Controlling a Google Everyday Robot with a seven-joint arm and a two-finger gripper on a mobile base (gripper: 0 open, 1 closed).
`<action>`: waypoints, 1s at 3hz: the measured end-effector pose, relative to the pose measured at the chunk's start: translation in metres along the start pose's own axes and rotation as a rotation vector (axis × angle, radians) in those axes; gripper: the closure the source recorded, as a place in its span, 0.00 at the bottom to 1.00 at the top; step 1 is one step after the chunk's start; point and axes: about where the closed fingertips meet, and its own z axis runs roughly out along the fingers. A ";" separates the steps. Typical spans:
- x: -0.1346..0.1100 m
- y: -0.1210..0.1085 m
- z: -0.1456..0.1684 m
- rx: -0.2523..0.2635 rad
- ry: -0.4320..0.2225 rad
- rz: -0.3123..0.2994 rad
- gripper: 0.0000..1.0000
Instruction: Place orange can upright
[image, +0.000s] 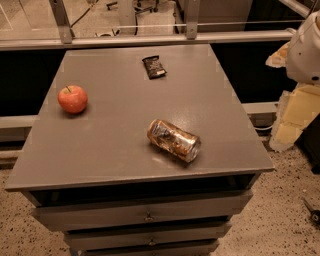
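Note:
The orange can (173, 140) lies on its side on the grey table top (120, 130), right of centre and near the front edge. It is shiny orange-bronze, with one end pointing to the back left and the other to the front right. My gripper is open at the right edge of the view. A white rounded part of my arm (306, 50) shows at the top right, well clear of the can.
A red apple (73, 99) sits at the left of the table. A small dark snack wrapper (154, 66) lies near the back edge. Drawers (145, 215) sit under the table top. A rail runs behind, and the pale blocks (295, 117) at the right are my gripper fingers.

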 end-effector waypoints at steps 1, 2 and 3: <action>0.000 0.000 0.000 0.000 0.000 0.000 0.00; -0.026 0.007 0.019 -0.035 -0.017 0.008 0.00; -0.070 0.024 0.058 -0.107 -0.027 0.027 0.00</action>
